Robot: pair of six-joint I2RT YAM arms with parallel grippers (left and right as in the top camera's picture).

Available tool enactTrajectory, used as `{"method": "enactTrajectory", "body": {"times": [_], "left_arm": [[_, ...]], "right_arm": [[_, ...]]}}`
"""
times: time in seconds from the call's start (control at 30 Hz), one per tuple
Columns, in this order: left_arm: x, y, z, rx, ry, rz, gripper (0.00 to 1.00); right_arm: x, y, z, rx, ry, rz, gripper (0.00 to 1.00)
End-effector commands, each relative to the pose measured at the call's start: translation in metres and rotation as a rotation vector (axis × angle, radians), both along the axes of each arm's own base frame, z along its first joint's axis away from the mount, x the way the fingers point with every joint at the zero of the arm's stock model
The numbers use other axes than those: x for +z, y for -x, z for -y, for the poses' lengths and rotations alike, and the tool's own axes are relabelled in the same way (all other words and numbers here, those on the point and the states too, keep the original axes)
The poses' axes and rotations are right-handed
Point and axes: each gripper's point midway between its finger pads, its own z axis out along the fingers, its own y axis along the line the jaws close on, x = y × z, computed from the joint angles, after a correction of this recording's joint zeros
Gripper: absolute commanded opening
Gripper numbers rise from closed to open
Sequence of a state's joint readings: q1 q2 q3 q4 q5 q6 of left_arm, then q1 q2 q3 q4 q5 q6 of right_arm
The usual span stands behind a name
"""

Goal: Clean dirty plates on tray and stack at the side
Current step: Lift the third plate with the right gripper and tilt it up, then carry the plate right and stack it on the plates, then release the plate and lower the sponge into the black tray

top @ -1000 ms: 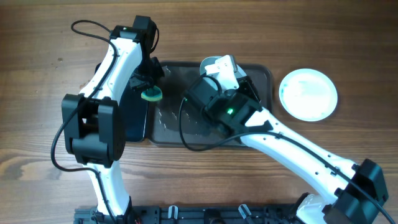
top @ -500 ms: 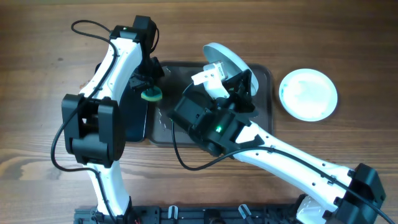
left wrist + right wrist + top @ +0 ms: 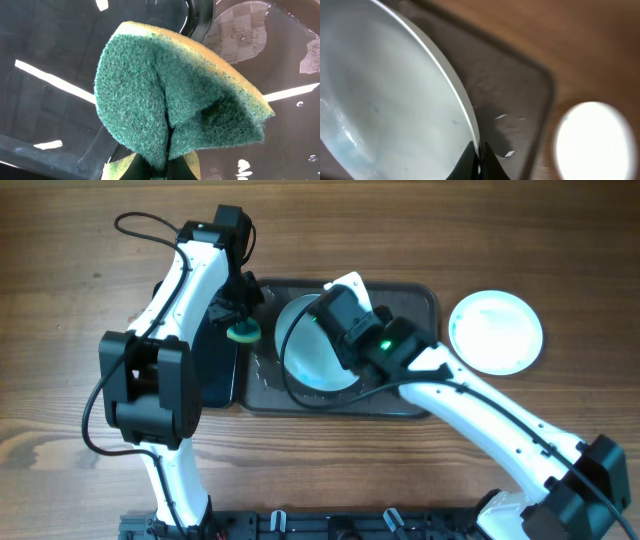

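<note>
scrubbing step: right pincer [image 3: 479, 152] clamps rim of tilted plate [image 3: 305, 355] over tray [image 3: 425, 305]; left pincer [image 3: 157, 167] grips sponge [image 3: 175, 100] just beside; next, sponge must meet plate face

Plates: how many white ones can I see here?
2. One white plate is tilted over the dark tray, gripped at its rim by the right claw. The other plate lies on the wooden table right of the tray; more could be stacked under it.
</note>
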State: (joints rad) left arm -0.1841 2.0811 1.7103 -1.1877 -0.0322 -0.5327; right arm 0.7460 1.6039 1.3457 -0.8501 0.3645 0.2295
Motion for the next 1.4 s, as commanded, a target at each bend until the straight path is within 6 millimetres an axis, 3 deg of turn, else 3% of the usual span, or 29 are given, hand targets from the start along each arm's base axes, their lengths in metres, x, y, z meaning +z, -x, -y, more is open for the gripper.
{"method": "enactTrajectory", "body": {"times": [0.0, 0.1, 0.23, 0.3, 0.33, 0.47, 0.6, 0.67, 0.73, 0.83, 0.97, 1.17, 1.37], "left_arm": [[0.011, -0.004, 0.001, -0.017, -0.011, 0.034, 0.04], [0.011, -0.004, 0.001, -0.017, -0.012, 0.034, 0.04], [0.011, -0.004, 0.000, -0.017, -0.019, 0.035, 0.04], [0.011, -0.004, 0.000, -0.021, -0.019, 0.035, 0.04], [0.011, -0.003, 0.000, -0.021, -0.020, 0.032, 0.04], [0.011, -0.003, 0.000, -0.020, -0.020, 0.032, 0.04], [0.011, -0.003, 0.000, -0.021, -0.020, 0.032, 0.04], [0.011, -0.003, 0.000, -0.021, -0.020, 0.031, 0.04], [0.011, -0.003, 0.000, -0.020, -0.020, 0.031, 0.04], [0.011, -0.003, 0.000, -0.020, -0.019, 0.031, 0.04], [0.011, -0.003, 0.000, -0.020, -0.020, 0.032, 0.04], [0.011, -0.003, 0.000, -0.020, -0.020, 0.032, 0.04], [0.011, -0.003, 0.000, -0.041, -0.020, 0.031, 0.04]], "right_arm": [[0.010, 0.011, -0.023, 0.102, -0.353, -0.203, 0.04], [0.021, -0.001, -0.004, 0.064, -0.509, -0.262, 0.04], [0.032, -0.023, 0.036, -0.029, -0.675, -0.289, 0.04], [0.030, -0.036, 0.073, -0.159, -0.705, -0.282, 0.04], [0.027, -0.043, 0.106, -0.269, -0.718, -0.278, 0.04], [0.015, -0.046, 0.181, -0.542, -0.692, -0.261, 0.04], [-0.009, -0.028, 0.271, -0.858, -0.575, -0.227, 0.04], [-0.025, -0.014, 0.304, -0.982, -0.546, -0.223, 0.04], [-0.037, -0.004, 0.323, -1.061, -0.539, -0.219, 0.04], [-0.059, 0.008, 0.345, -1.137, -0.546, -0.207, 0.04], [-0.078, 0.018, 0.356, -1.186, -0.535, -0.202, 0.05], [-0.086, 0.019, 0.356, -1.180, -0.531, -0.193, 0.06], [-0.085, 0.016, 0.348, -1.124, -0.563, -0.209, 0.23]]}}
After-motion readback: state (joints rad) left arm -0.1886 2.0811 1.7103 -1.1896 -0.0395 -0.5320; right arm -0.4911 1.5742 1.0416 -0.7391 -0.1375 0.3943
